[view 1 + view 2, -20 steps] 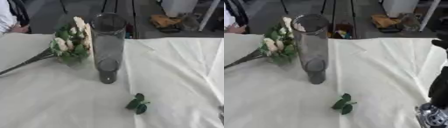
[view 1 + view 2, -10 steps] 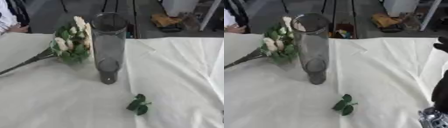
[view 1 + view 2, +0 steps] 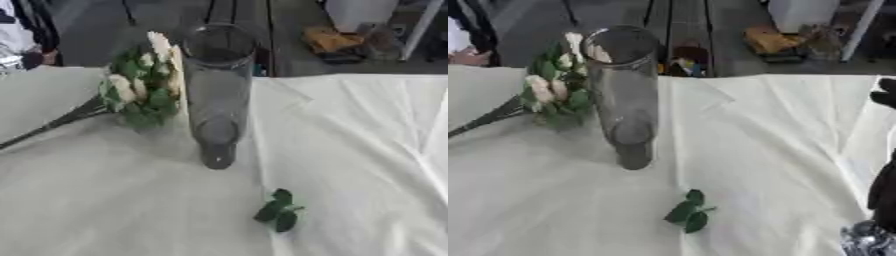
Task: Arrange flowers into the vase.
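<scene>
Flowers (image 3: 140,92) lie bunched at upper left, stems trailing left, just beside the upright, empty glass vase (image 3: 216,95) at centre of the tabletop (image 3: 359,150). Right hand (image 3: 884,95) shows at right edge; its grasp I cannot tell.

flowers (image 3: 140,90) left of vase (image 3: 216,95)

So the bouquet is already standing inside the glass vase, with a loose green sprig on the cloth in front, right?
Not quite. The bouquet lies on the table to the left of the glass vase, which holds nothing, as the left eye view shows. The loose green sprig does lie on the cloth in front.
</scene>
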